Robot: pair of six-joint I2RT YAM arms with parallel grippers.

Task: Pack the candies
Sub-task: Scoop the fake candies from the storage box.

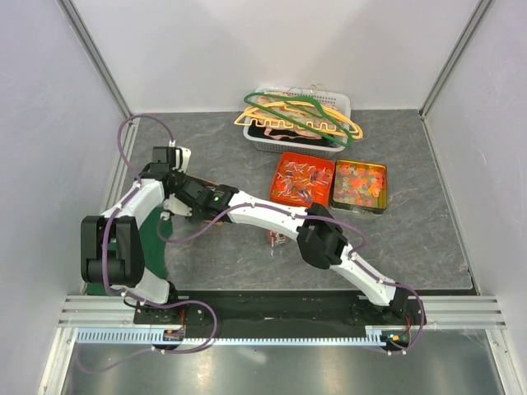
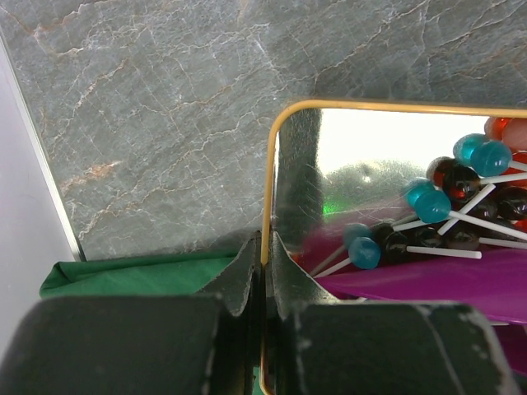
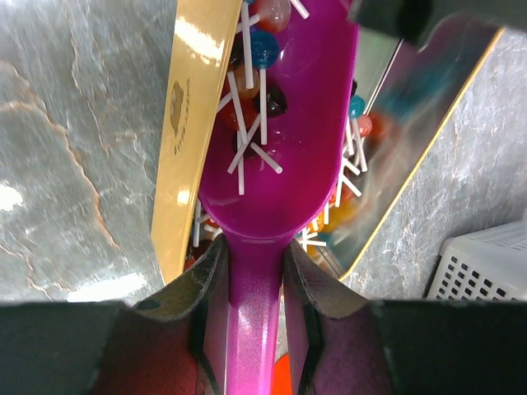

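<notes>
Right end effector [image 3: 251,247]: clamped on the handle of the magenta scoop [image 3: 288,123]. Lollipops [image 3: 262,49] lie in the scoop bowl, inside the gold-rimmed tin [image 2: 296,189]; more lie on the tin's floor. Left end effector [image 2: 263,247]: jaws together on the tin's rim. The tin rests on the grey tabletop [image 2: 148,123].

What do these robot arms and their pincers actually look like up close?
The left arm and right arm both have smooth white shells with chunky black joints. A purple cable loops along each, pinned by small white clips. The left gripper and right gripper each end in two black wedge-shaped fingers, scuffed at the edges.
</notes>
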